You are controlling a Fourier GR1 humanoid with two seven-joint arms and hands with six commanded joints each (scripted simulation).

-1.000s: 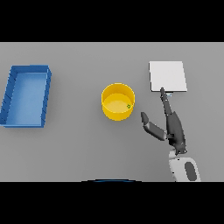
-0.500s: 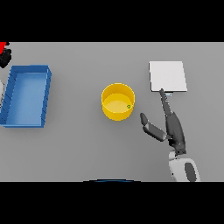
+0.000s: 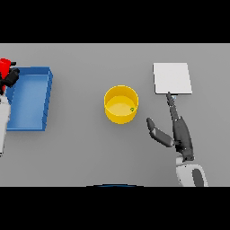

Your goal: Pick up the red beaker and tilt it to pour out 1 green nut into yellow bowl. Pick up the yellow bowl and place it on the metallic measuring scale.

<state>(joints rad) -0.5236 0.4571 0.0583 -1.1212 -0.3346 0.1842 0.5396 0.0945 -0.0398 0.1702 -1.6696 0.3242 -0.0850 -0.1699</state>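
Beaker [image 3: 4, 66] red, at far left over tray [image 3: 29, 99] corner, gripped by left hand [image 3: 11, 77], further into view than before. Bowl [image 3: 121, 104] mid-table holds green nut [image 3: 132, 109]. Right hand [image 3: 179, 132] unmoved, fingers straight, thumb spread, fingertips at scale [image 3: 172, 77] edge.

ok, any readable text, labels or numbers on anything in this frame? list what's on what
None: no text, label, number or sign shows.
yellow bowl: plain, with a green nut inside.
metallic measuring scale: blank plate, no display visible.
blue tray: unmarked.
red beaker: held at the left edge by the left robot hand, no marking.
right robot hand: unmarked.
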